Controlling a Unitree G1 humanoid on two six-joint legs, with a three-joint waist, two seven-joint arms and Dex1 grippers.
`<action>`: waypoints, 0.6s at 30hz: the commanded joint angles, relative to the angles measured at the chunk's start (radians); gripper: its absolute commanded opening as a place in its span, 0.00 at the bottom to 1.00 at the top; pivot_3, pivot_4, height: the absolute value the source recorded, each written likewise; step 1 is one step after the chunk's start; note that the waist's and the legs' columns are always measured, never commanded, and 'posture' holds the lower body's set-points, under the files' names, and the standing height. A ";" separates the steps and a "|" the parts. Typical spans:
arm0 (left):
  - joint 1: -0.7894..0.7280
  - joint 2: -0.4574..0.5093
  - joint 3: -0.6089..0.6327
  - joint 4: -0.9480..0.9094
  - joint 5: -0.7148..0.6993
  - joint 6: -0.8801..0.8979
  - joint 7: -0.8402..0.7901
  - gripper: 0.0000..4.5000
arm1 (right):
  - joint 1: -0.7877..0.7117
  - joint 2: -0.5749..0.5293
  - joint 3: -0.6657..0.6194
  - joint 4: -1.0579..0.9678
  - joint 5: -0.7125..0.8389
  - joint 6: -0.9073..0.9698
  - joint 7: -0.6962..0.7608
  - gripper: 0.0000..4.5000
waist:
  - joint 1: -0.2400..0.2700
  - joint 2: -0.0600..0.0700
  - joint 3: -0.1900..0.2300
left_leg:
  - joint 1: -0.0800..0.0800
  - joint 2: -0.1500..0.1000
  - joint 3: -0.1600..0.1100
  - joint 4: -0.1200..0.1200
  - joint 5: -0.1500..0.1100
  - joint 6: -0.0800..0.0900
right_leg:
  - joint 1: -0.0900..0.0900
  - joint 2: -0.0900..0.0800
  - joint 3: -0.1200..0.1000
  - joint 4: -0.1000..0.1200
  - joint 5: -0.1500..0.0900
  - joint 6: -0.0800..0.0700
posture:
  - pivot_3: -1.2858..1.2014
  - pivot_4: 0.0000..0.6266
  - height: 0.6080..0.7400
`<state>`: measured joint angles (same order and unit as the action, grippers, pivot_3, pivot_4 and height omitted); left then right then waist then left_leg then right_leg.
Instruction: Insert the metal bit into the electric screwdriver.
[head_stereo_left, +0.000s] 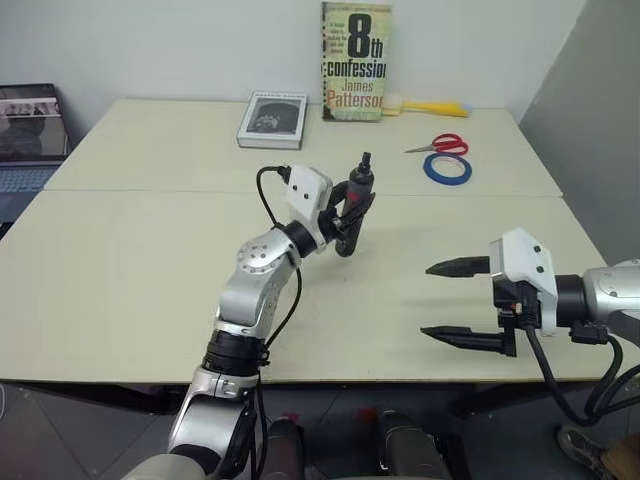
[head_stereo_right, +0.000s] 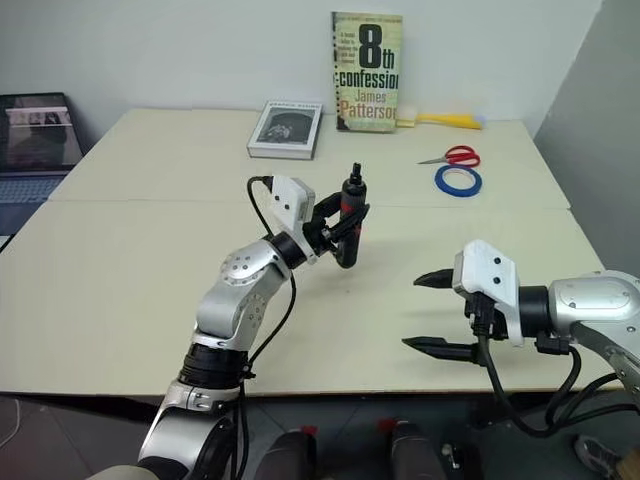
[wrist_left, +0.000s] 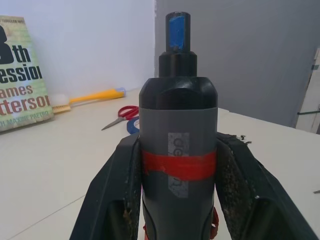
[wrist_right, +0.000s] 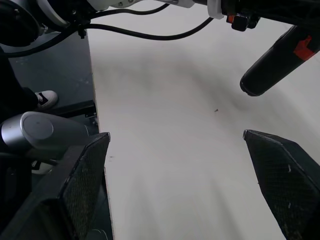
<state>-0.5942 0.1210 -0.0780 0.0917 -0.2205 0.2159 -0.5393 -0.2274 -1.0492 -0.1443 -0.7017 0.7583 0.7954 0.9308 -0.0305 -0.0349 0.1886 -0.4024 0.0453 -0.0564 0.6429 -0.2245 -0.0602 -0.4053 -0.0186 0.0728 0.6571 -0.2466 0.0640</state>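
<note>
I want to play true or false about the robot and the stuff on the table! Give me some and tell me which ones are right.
1. The left gripper is shut on the electric screwdriver. True.
2. The right gripper is holding the scissors. False: its fingers are wide open with nothing between them, and the red scissors lie far back on the table.
3. The screwdriver is lying flat on the table. False: it is held up in the air, tip pointing up.
4. A blue tape ring lies beside the scissors. True.
5. A book stands upright against the wall. True.
</note>
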 joint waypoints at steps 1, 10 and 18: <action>0.019 0.015 -0.014 0.017 0.031 -0.105 -0.020 0.37 | 0.003 -0.005 -0.042 -0.021 0.002 -0.014 -0.011 1.00 | -0.001 0.000 0.000 | 0.000 0.000 0.000 0.000 0.000 0.000 | 0.000 0.000 0.000 0.000 0.000 0.000 | 0.52 0.24 1.00; 0.084 0.053 -0.017 0.035 0.049 -0.158 -0.042 0.37 | -0.007 -0.010 -0.040 -0.014 0.005 -0.016 -0.013 1.00 | 0.002 0.000 0.000 | 0.000 0.000 0.000 0.000 0.000 0.000 | 0.000 0.000 0.000 0.000 -0.001 -0.001 | 0.52 0.24 1.00; 0.133 0.085 -0.001 -0.036 0.034 -0.122 -0.039 0.37 | -0.012 -0.012 -0.035 -0.011 0.005 -0.017 -0.011 1.00 | 0.000 0.000 0.000 | 0.000 0.000 0.000 0.000 0.000 0.000 | 0.000 0.000 0.000 0.000 -0.001 -0.001 | 0.52 0.24 1.00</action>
<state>-0.4741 0.1912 -0.0937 0.1029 -0.1831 0.0830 -0.5797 -0.2227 -1.0509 -0.1463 -0.7018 0.7593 0.7930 0.9163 -0.0305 -0.0348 0.1885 -0.4022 0.0454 -0.0562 0.6425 -0.2245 -0.0603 -0.4053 -0.0187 0.0728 0.6570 -0.2473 0.0628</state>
